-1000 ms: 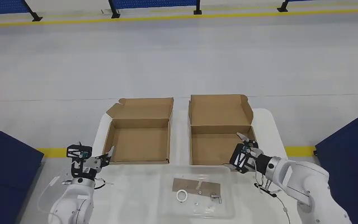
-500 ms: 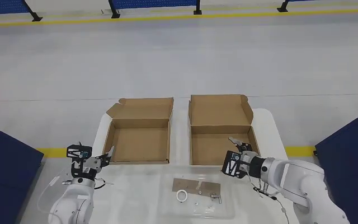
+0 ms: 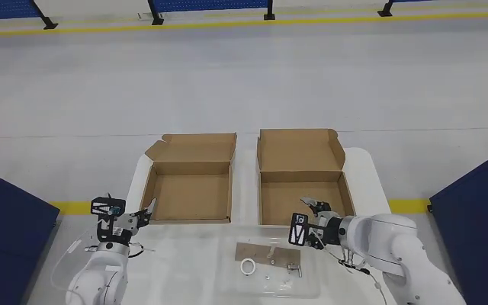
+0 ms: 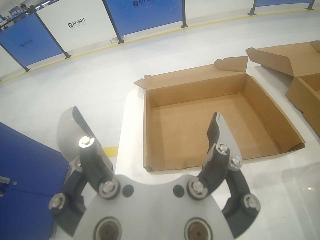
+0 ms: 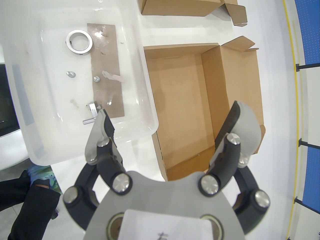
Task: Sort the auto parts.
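Taking the top view as a clock face centred on the surface [image 3: 244, 191], the auto parts lie in a clear plastic bin [image 3: 238, 288] at 6 o'clock, by the near edge. The largest part is a bright metal ring [image 5: 79, 42] with a thick wall, lying flat at the bin's 8 o'clock. A small silver clamp-like piece [image 5: 91, 113] with a short pin sits at the bin's 4 o'clock. Between them are two small bolts with round flanged heads, apart from each other. A pale pink strip [image 5: 112, 76] lies just beside one bolt. A brown rectangular sheet [image 5: 106, 68] runs across the bin's floor; that bolt and the strip are on it, the ring overlaps its edge.

Two open cardboard boxes stand beyond the bin, lids folded back: the left box [image 3: 191, 194] at 11 o'clock, the right box [image 3: 293, 200] at 1 o'clock, both with bare floors.

The right end effector [image 5: 170, 107] hangs at 4 o'clock, above where the bin's far right corner meets the right box's near wall, its fingers spread wide with nothing between them. The left end effector [image 4: 145, 111] is at 8 o'clock, off the left box's near left corner, likewise spread and holding nothing.

The surface is white and glossy with rounded corners. Around it is a pale grey floor [image 3: 244, 84] crossed by a yellow line [image 3: 229, 23], with blue and white partition panels [image 4: 140, 3] on black posts behind it.
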